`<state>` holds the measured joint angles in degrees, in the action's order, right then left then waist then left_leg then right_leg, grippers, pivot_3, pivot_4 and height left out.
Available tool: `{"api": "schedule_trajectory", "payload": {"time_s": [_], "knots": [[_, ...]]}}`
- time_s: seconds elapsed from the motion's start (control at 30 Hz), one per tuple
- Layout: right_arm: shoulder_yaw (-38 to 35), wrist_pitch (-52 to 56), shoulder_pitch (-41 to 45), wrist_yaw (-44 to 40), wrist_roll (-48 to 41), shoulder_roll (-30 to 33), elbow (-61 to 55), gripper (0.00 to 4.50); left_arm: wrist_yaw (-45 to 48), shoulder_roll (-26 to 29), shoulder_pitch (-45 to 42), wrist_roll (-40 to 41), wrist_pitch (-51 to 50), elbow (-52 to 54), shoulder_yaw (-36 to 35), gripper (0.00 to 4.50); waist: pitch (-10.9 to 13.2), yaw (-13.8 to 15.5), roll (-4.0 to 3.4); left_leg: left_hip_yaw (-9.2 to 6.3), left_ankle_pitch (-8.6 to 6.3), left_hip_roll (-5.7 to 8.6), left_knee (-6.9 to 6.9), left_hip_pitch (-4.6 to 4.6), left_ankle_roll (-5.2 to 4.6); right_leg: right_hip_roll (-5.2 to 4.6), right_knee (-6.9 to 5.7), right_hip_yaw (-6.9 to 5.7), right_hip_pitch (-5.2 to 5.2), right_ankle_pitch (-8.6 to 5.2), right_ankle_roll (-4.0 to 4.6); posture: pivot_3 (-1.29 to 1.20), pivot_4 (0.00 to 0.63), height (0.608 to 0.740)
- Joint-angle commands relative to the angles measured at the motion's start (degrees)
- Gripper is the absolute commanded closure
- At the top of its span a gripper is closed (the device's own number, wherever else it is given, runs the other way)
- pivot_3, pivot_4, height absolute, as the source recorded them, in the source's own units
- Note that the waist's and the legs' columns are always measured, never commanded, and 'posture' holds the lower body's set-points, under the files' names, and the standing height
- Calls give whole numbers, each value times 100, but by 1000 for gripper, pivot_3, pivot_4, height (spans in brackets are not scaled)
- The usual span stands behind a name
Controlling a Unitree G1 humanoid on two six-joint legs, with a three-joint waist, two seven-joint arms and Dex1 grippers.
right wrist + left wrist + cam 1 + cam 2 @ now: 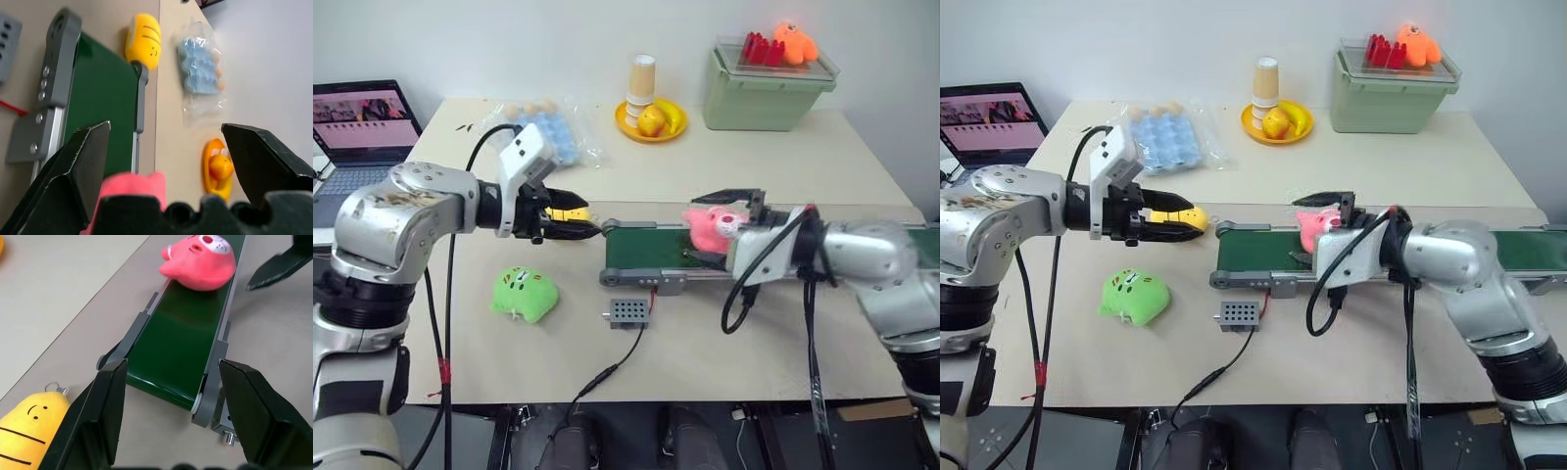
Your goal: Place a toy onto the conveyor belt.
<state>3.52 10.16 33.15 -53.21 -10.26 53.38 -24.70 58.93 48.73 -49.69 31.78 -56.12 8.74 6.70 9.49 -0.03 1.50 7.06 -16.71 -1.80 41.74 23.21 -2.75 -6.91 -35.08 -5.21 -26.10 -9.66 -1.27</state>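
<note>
A pink toy [703, 223] lies on the dark green conveyor belt [183, 352], close to the belt's left end. My right gripper [717, 230] is open wide, one finger on each side of the toy and neither pressing on it. My left gripper [579, 217] is open just off the belt's left end roller and has nothing between its fingers. A yellow toy [29, 423] lies on the table beside one left finger. A green toy [524, 294] sits on the table in front of the left arm.
The belt's small grey box [628, 312] and cable lie near the table's front edge. At the back are a bag of light-brown eggs with a blue tray [553, 137], an orange plate of fruit [651, 119] with a paper cup, and a green bin [764, 93]. A laptop [362, 127] stands at the far left.
</note>
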Motion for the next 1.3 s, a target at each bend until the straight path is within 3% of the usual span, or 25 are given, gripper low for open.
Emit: {"api": "schedule_trajectory", "payload": {"time_s": [0.03,0.2,0.33,0.53,0.67,0.83,1.03,1.3], "knots": [[-631,2195,451,-166,-1676,223,-465,137,118,41,-162,-17,169,11,-118,1379,0,11,0,0,0,1,0,0,-1,1,0,-2,0,0,1,0,150,734],[-1200,4990,1110,249,-3732,173,-125,137,334,244,7,34,411,62,-400,1379,0,49,0,-4,-3,-2,0,2,-5,0,0,-6,3,3,6,0,150,734],[-1450,6050,1244,614,-4518,40,112,137,584,558,307,201,423,204,-726,1379,0,52,0,-5,-6,-4,-2,7,-9,1,0,-6,-1,5,8,0,150,734],[-1179,6053,1327,814,-4231,21,597,137,818,1584,1272,97,178,446,-881,1379,0,46,0,-3,-8,-2,-1,9,-13,-1,0,-5,-2,4,6,0,150,734],[-1017,5911,1429,755,-4050,8,829,137,827,1793,1803,2,500,601,-947,1379,0,76,-1,-2,-8,-3,-1,8,-12,-4,4,-5,-4,3,4,0,150,734],[-1002,5830,1482,751,-3927,-24,949,137,623,1629,2601,-111,844,865,-1027,1379,0,66,-1,-2,-8,-1,-2,13,-13,-6,1,-7,-4,3,5,0,150,734],[-1213,5946,1548,899,-3967,17,913,137,197,1282,3130,-746,1444,662,-588,1379,0,72,-2,0,-8,-2,-2,11,-12,-6,4,-8,-5,3,5,0,150,734],[-1510,6251,1663,1149,-4145,176,674,137,-47,976,3085,-1819,2462,-197,67,1379,-4,73,-8,3,-9,-3,-3,7,-13,-7,6,-7,-4,4,6,0,150,734]]}}
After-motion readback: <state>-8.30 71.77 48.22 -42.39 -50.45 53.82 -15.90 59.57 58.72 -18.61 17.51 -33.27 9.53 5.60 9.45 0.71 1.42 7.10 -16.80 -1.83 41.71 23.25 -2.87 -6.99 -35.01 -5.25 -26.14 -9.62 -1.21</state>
